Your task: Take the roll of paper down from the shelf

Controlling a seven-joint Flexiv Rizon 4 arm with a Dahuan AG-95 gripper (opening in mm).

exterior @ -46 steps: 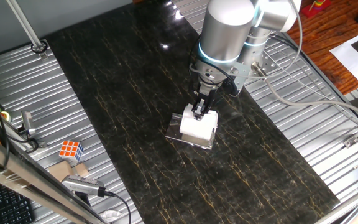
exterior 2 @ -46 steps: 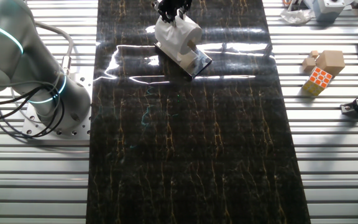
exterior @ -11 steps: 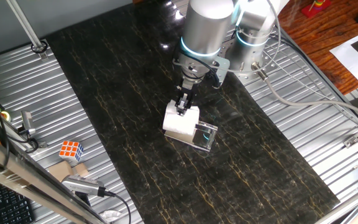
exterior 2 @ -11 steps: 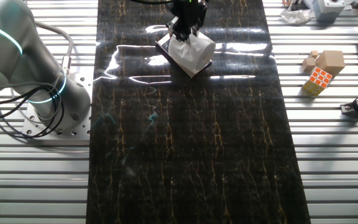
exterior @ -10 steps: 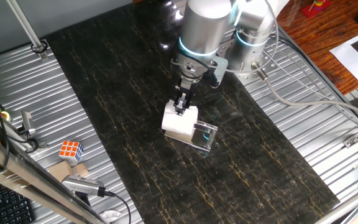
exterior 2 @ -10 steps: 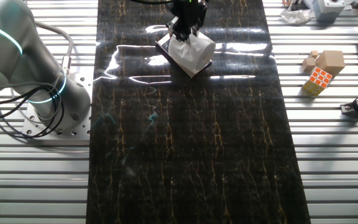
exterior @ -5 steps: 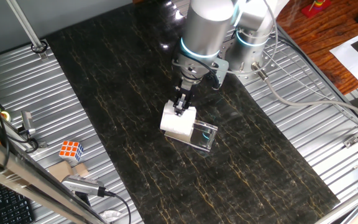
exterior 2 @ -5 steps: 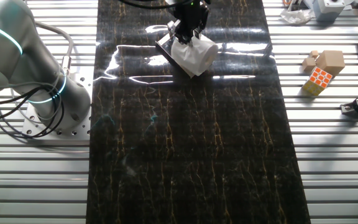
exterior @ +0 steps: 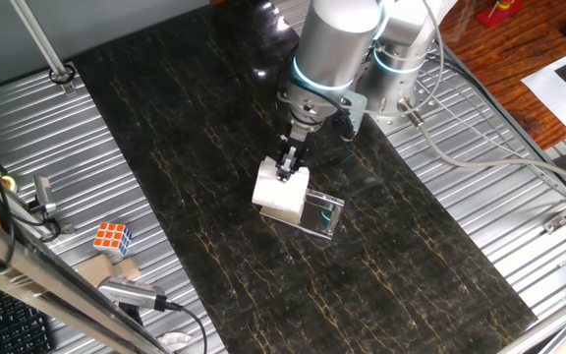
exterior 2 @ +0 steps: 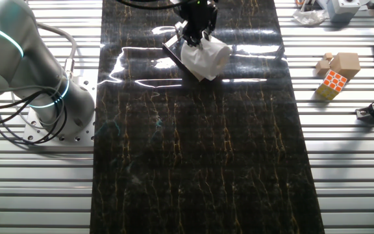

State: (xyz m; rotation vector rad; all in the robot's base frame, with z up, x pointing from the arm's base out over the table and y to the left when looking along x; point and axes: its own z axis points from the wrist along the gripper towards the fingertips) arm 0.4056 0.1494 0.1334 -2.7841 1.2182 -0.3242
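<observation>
A dark marble-patterned bench (exterior: 185, 147) carries the clear shelf (exterior: 320, 214), while a coloured puzzle cube (exterior: 111, 237) sits on its ribbed metal border.

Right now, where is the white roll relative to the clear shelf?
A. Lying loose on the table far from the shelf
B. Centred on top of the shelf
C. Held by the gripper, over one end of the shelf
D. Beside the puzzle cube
C: the gripper is closed on the roll, which sits over one end of the shelf, leaving the other end bare.
</observation>
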